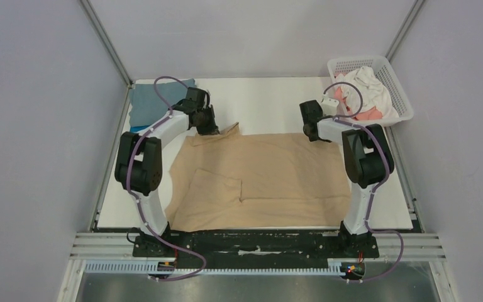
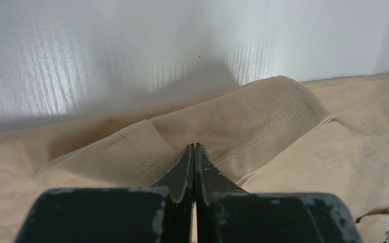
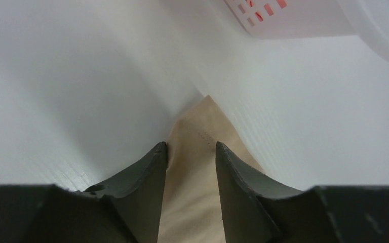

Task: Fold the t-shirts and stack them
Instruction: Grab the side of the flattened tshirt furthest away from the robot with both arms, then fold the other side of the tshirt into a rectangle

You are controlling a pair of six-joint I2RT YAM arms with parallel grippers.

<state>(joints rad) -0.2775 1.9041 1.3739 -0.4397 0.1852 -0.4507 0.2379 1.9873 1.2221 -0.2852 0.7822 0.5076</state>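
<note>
The large tan-beige t-shirt (image 1: 264, 176) lies spread on the white table, with one sleeve folded in at the near left. My left gripper (image 1: 209, 129) is at its far left corner. In the left wrist view the left gripper (image 2: 195, 146) is shut, pinching a stitched fold of the tan shirt (image 2: 263, 121). My right gripper (image 1: 314, 135) is at the far right corner. In the right wrist view the right gripper (image 3: 191, 147) is open, with the pointed tan corner (image 3: 202, 126) between its fingers. A folded grey-blue t-shirt (image 1: 157, 100) lies at the far left on a bright blue one (image 1: 137, 128).
A white lattice basket (image 1: 404, 104) stands at the far right corner and holds a white shirt (image 1: 371, 82) and a coral-pink one (image 1: 368, 114). Its wall shows in the right wrist view (image 3: 294, 23). Grey walls close in the table on three sides.
</note>
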